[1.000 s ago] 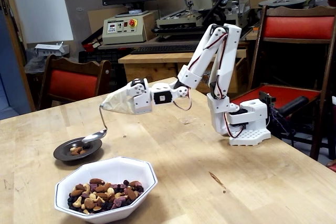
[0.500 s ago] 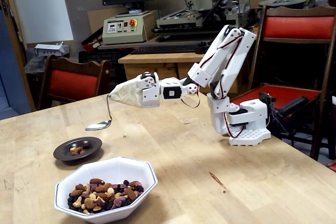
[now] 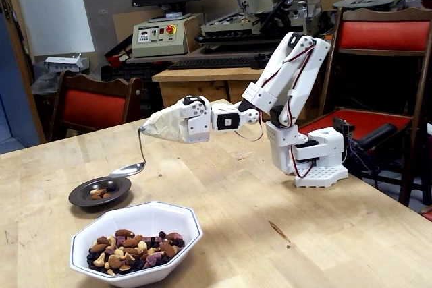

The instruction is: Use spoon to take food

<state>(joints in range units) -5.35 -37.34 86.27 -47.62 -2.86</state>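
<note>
The shiny spoon (image 3: 129, 169) hangs from the tip of the white arm, where my gripper (image 3: 147, 129), wrapped in white tape, is shut on its thin bent handle. The spoon's oval bowl hovers just above the right rim of a small dark plate (image 3: 81, 198) and looks empty. A few nuts (image 3: 99, 193) lie on that plate. Most of the food (image 3: 133, 247), mixed nuts and dark dried fruit, sits in the white octagonal bowl (image 3: 177, 217) at the table's front, below and slightly right of the spoon.
The arm's white base (image 3: 316, 160) stands on the wooden table at the right. Red chairs (image 3: 91, 107) stand behind the table on both sides. Machines and a monitor fill the workbench at the back.
One second ago the spoon's bowl was low over the dark plate's right rim. It lifted up and away as the arm drew back, and has now dipped a little toward the plate's right rim.
</note>
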